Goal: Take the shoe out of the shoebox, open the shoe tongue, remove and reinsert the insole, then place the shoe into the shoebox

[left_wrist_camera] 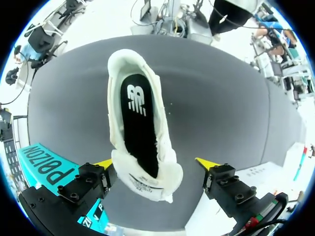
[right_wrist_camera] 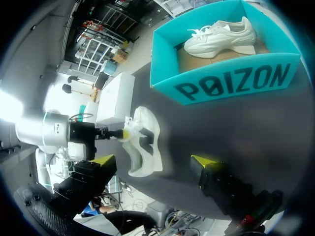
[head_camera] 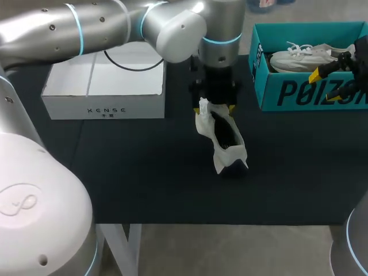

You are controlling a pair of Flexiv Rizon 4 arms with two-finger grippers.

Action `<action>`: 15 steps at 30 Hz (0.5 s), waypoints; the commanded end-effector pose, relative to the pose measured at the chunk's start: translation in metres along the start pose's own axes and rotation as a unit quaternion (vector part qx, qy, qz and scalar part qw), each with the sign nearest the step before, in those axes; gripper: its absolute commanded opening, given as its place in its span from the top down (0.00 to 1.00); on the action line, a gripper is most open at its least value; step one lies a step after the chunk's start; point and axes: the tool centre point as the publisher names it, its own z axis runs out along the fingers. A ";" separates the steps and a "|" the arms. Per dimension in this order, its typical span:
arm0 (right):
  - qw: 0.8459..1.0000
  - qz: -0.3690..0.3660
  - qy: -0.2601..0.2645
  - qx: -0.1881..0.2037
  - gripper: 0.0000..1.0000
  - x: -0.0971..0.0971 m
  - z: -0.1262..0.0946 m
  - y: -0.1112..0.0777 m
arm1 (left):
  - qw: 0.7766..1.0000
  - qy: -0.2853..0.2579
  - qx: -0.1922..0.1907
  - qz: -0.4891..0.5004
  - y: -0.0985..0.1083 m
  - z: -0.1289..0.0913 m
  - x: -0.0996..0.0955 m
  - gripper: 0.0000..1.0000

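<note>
**Shoe out on the table, left gripper's spread fingers set around one end**

The shoe [head_camera: 221, 138] was laid near the middle of the table [head_camera: 144, 172], clear of every edge, its opening turned up so that the black insole [left_wrist_camera: 140, 128], seen seated inside, could be reached. The left gripper [left_wrist_camera: 153, 163] was held released over one end of the shoe, fingers spread to either side and one plainly off it, probably placed to grip or steady that end. The right gripper [right_wrist_camera: 152, 160] was held released and empty beside the shoebox [head_camera: 299, 92], which was set at the table's far right corner with a second shoe [head_camera: 302, 56] inside. A white box [head_camera: 103, 86] was set by the far left edge.
</note>
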 end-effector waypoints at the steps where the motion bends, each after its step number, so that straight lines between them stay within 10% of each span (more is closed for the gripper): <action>1: 1.000 0.000 -0.001 0.000 0.00 0.000 0.000 0.000 | 1.000 -0.008 -0.016 -0.015 0.016 -0.015 0.014 0.00; 5: 1.000 0.000 -0.001 0.000 0.00 0.000 0.000 0.000 | 0.997 -0.034 -0.053 -0.051 0.047 -0.023 0.020 0.17; 8: 1.000 0.000 -0.001 0.000 0.00 0.000 0.000 0.000 | 0.994 -0.060 -0.054 -0.075 0.059 -0.026 0.021 1.00; 15: 1.000 0.000 -0.001 0.000 0.00 0.000 0.000 0.000 | 0.997 -0.048 -0.036 -0.054 0.042 -0.013 0.007 1.00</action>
